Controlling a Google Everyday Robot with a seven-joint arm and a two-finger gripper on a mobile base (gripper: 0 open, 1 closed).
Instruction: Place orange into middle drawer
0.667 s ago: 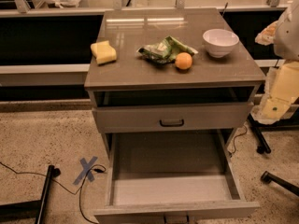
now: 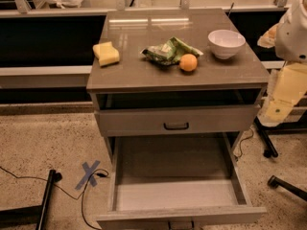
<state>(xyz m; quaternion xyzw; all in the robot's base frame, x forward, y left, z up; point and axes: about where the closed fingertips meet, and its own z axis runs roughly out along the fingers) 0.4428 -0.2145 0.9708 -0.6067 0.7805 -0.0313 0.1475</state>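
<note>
Speckled flooring runs round a grey cabinet whose middle drawer (image 2: pixel 175 195) stands pulled well out beneath the upper drawer front (image 2: pixel 176 120), left that way, I judge, so the fruit can go straight in from above. On the cabinet top (image 2: pixel 144 75) sits the orange (image 2: pixel 188 62), small, round and smooth, touching a green packet (image 2: pixel 168 51) and near the white bowl (image 2: pixel 226 43). My gripper (image 2: pixel 276 111) hangs off the cabinet's right side, apart from the orange; its jaws are fully open.
</note>
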